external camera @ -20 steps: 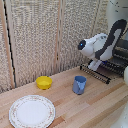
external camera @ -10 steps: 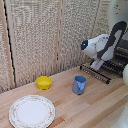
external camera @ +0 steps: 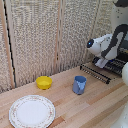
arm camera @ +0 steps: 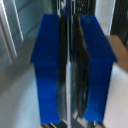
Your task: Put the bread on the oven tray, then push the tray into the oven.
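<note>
End effector point(external camera: 102, 63): blue fingers point(arm camera: 50, 70) clamped on the thin dark edge of the oven pan point(external camera: 97, 73), presumably for sliding it along the brackets into the oven point(external camera: 119, 64) at the exterior view's right; bread not visible; blue cup point(external camera: 79, 84) and yellow bowl point(external camera: 44, 82) idle on surface point(external camera: 100, 107).

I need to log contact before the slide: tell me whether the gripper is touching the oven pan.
Touching. In the wrist view the blue fingers press against a thin dark edge with no gap, apparently the oven pan. In the exterior view the gripper sits at the pan, fingertips unresolved.
</note>
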